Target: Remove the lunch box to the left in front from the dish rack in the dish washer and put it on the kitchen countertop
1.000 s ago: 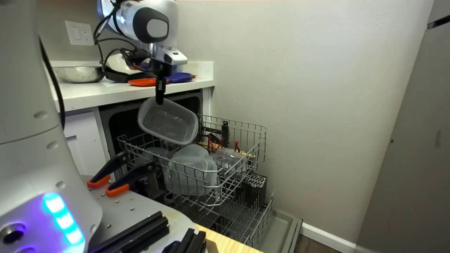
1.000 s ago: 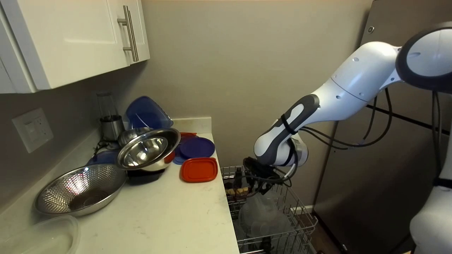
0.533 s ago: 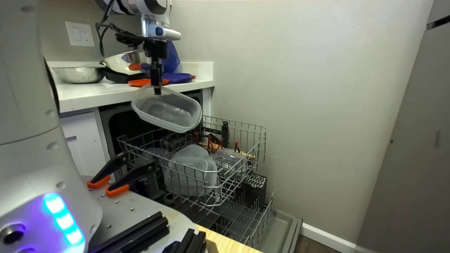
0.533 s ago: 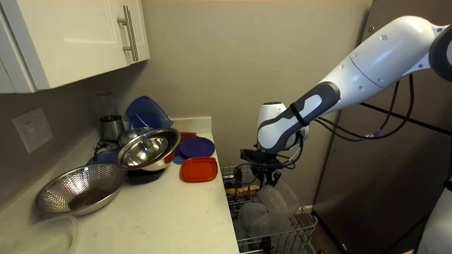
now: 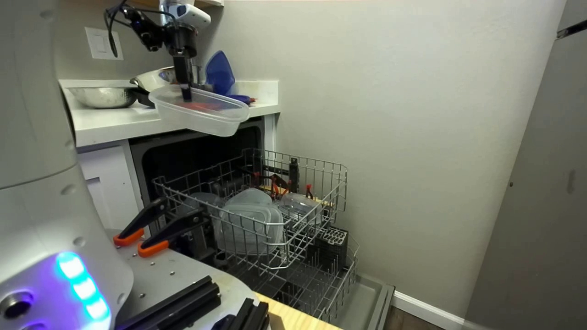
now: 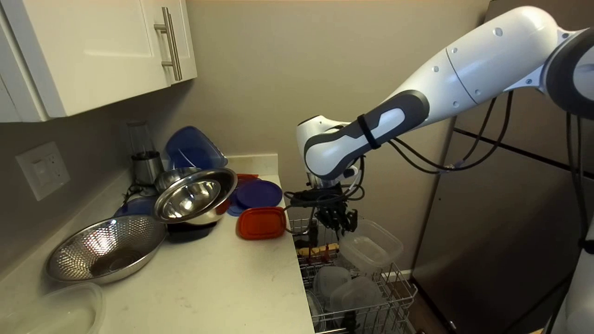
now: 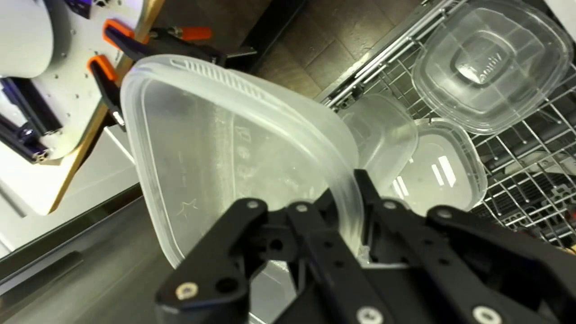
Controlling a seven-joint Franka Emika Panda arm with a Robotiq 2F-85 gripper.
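Evidently pinches the lunch box (image 5: 208,120) by its rim in the closed gripper (image 7: 346,193), above the dish rack (image 5: 275,223), apart from the kitchen countertop (image 6: 246,283). Probably handles light, slightly flexible, maybe slippery (thin plastic, seemingly); best held there.

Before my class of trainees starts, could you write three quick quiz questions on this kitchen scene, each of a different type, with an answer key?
1. True or false: the upper dish rack holds clear plastic containers.

2. Which metal item on the kitchen countertop is full of small holes?

3. The lunch box is: (a) set down on the kitchen countertop; (b) held up in the gripper; (c) lying in the upper dish rack.

Key: 1. True. 2. The colander. 3. b.
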